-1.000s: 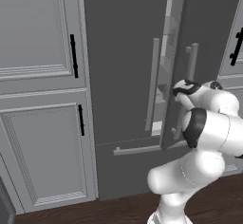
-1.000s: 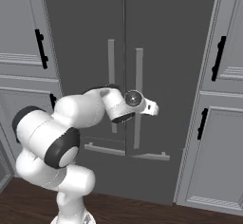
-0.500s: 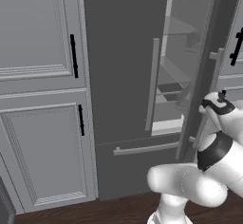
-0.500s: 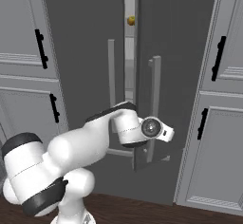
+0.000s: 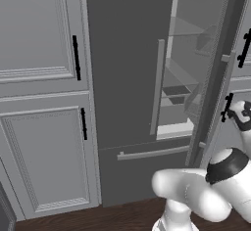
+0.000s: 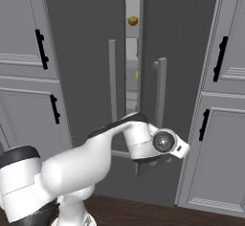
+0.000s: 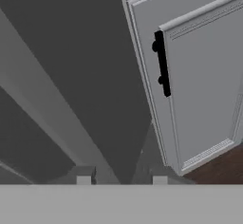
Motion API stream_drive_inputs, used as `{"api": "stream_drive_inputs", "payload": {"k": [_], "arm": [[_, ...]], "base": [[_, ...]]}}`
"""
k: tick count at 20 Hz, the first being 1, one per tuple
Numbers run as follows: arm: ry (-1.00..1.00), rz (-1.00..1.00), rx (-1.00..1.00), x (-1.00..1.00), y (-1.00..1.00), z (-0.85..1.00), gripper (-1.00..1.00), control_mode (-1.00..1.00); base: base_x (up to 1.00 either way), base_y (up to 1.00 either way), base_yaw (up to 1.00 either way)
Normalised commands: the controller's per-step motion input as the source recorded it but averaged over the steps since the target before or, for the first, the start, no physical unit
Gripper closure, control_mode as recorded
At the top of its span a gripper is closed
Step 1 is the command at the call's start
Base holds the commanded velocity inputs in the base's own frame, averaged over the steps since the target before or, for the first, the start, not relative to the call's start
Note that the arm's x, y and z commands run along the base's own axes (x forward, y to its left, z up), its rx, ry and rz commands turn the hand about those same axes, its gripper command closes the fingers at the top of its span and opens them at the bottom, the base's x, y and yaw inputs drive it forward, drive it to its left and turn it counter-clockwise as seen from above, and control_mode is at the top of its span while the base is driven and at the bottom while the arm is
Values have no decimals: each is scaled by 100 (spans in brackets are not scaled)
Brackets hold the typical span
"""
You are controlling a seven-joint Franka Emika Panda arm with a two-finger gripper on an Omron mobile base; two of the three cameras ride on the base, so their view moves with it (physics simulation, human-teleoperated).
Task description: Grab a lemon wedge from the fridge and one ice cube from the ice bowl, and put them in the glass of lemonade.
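Fridge [image 5: 127, 78] right door ajar, pincer [image 7: 121, 180] beside it

The left base view looks forward from behind the arm's left at the fridge [image 5: 127, 78], its open right door at 2 o'clock. The right base view faces the same fridge [image 6: 86, 52] from the other side, door gap at 12 o'clock. The hand view sits close against the fridge door [image 7: 71, 76], a cabinet [image 7: 204, 85] at 2 o'clock.
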Motion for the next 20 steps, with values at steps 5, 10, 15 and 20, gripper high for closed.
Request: {"api": "stream_drive_inputs", "payload": {"k": [5,10,15,20], "arm": [[-25,0,0,-99,3,88,-100,-100],[-12,0,-14,-65,62,100,-100,-100],[17,0,-41,-3,100,98,-100,-100],[55,0,-54,40,100,60,-100,-100]], "base": [[0,0,0],[0,0,0],[0,0,0],[0,0,0]]}}
